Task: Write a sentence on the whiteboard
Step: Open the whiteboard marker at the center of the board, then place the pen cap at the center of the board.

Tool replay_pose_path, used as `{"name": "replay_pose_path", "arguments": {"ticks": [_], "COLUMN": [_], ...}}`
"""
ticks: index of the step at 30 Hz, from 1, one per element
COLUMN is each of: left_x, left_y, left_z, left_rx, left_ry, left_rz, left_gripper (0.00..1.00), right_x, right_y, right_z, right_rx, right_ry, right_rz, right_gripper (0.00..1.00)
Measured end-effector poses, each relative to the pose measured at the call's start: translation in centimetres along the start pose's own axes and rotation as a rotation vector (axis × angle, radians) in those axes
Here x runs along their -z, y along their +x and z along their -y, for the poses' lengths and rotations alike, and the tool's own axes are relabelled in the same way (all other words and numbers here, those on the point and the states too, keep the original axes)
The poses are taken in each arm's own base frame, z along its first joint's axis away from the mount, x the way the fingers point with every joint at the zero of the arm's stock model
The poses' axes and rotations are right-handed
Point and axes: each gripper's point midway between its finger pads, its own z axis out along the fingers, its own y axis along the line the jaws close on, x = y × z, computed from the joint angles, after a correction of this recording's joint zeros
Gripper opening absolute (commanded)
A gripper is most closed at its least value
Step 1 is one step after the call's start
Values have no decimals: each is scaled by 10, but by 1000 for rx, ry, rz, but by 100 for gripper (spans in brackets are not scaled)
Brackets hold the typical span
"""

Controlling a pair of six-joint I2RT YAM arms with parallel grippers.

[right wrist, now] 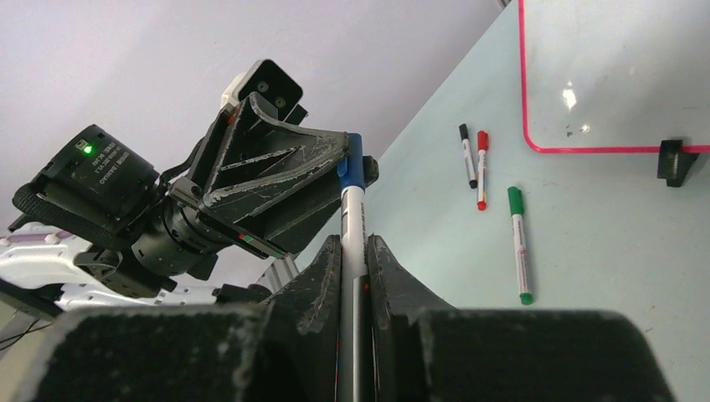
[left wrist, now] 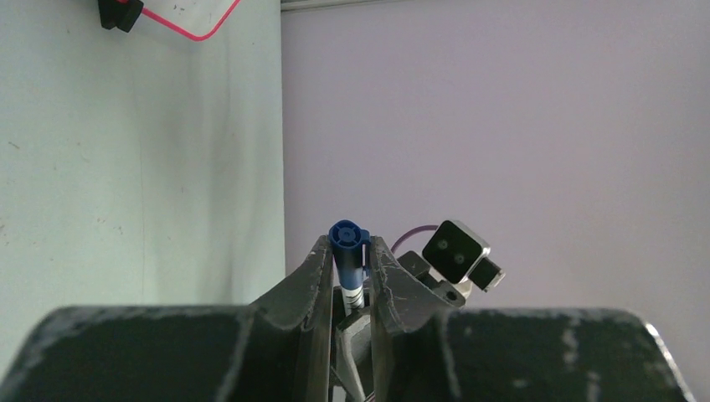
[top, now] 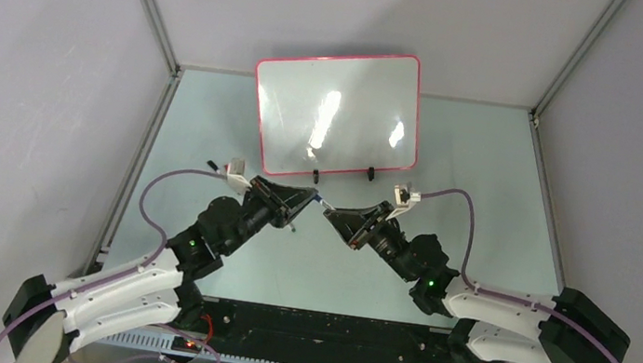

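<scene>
Blue marker (right wrist: 352,209) — held at both ends
Left claw (left wrist: 347,255) pinches its cap (left wrist: 348,236), right claw (right wrist: 354,251) pinches its barrel (right wrist: 353,230) — whiteboard (top: 336,113) stands on desk (top: 212,130) beyond.

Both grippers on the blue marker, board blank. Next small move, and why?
Probably draw the arms apart along the pen's axis to uncap it: left gripper clamps the blue cap, right gripper clamps the marker barrel, and the whiteboard shows no writing.
</scene>
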Motion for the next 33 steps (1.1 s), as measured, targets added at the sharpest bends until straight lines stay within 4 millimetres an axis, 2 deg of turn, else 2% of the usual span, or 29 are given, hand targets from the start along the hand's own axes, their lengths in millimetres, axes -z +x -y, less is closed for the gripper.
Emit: {"name": "replay_pose_path", "arguments": {"ticks": [4,5,9,12,16,21,26,29,33], "left_x": [11,12,17,25,32,48,60,67,80], "left_y": [1,-4,-58,-84,-95,-109,-120,-122,-122], "left_z": [0,-1,-12,-29,-48,-91,-113,-135,-165], "left_rx": [-31,-41,-70,-93,-147,-275,-367,-412,-466], "left_ry": [-9,-15,-48,-94,-173,-411,-599,-715,-859], "left_rz": [-11,10,207,297,334,367,378,358,318], "left_gripper": [0,0,0,0,0,0,0,0,0], "right_x": [5,7,24,39,54,66,58,47,34], "right_y": [4,5,2,7,10,2,-10,-17,-8], "right_z": [-6,-6,-1,10,28,60,80,86,97], "right_rx": [6,8,14,21,53,136,220,255,270], "right_ry": [-3,0,22,53,117,243,361,391,418], "right_rz": [-42,-54,-60,-86,-122,-161,-237,-274,-357], "right_gripper": [0,0,0,0,0,0,0,0,0]}}
